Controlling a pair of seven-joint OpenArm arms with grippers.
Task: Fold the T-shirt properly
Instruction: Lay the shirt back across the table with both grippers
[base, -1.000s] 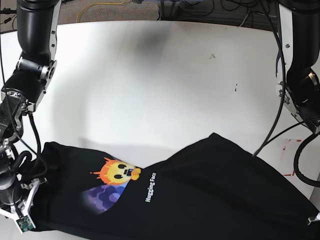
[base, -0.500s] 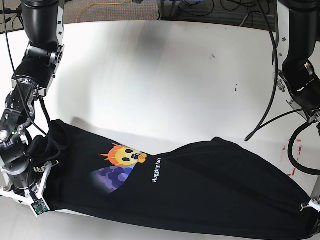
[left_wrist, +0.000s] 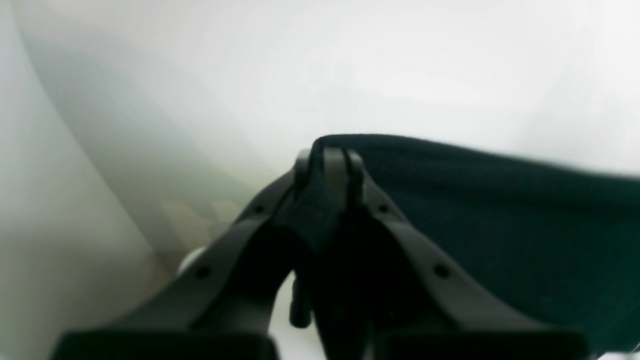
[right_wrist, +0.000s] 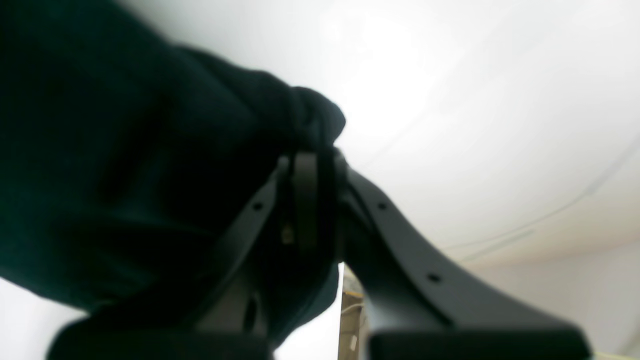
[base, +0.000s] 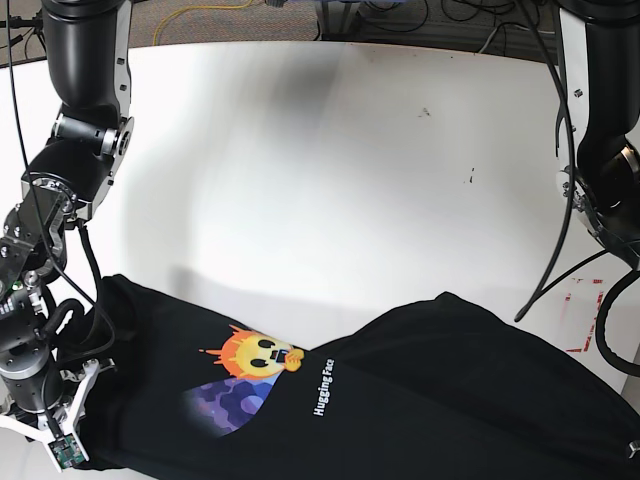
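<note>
The black T-shirt (base: 420, 390) lies stretched along the table's front edge, with its yellow-orange face print (base: 258, 354) and white lettering (base: 325, 384) facing up. My right gripper (right_wrist: 310, 165) is shut on a bunched corner of the T-shirt (right_wrist: 125, 150). In the base view this gripper (base: 98, 335) sits at the shirt's left end. My left gripper (left_wrist: 327, 160) is shut on the hem of the T-shirt (left_wrist: 500, 215), with the cloth pulled taut to the right. In the base view that gripper is cut off at the lower right corner.
The white table (base: 320, 180) stretches far behind the shirt, with small dark specks (base: 425, 112). Red tape marks (base: 583, 300) lie at the right edge. Cables (base: 200, 12) run along the far edge. Both arm columns stand at the table's sides.
The shirt rose toward the table's middle, then came back down toward the front edge. The print now sits lower and further right. Both grippers stayed shut on the cloth.
</note>
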